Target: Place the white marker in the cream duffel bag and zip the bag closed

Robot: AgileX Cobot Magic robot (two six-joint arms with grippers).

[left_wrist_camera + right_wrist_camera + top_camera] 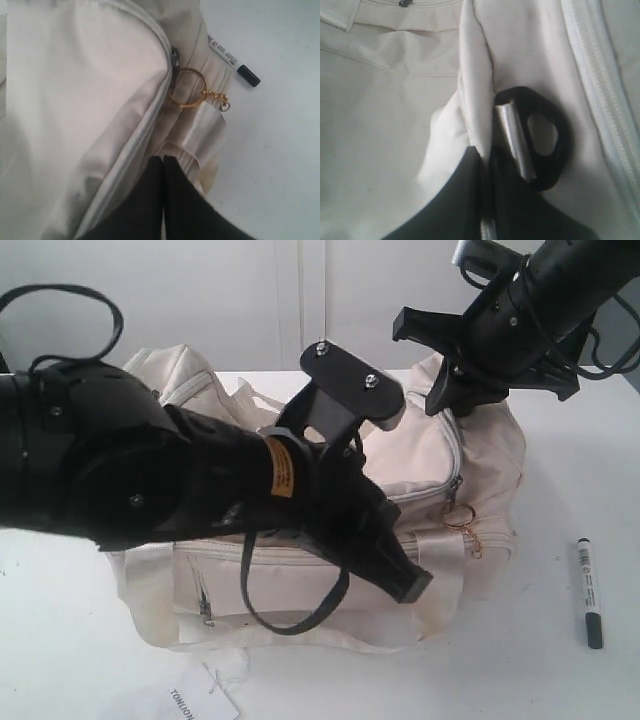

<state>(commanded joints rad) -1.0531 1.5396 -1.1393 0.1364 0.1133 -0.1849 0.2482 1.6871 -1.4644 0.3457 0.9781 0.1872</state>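
The cream duffel bag (430, 465) lies on the white table, its main top zip open. The white marker (589, 592) with a dark cap lies on the table to the bag's right, outside it, and also shows in the left wrist view as the marker (232, 60). My left gripper (415, 585) is shut, its tips (163, 157) in the air. My right gripper (445, 390) is at the bag's far right end, shut (485, 152) on a fold of cream fabric beside a black strap ring (547, 135).
A white paper tag (195, 702) lies on the table by the front edge. A black strap loop (290, 625) hangs from the left arm over the bag's front. The left arm's bulk covers much of the bag's left half.
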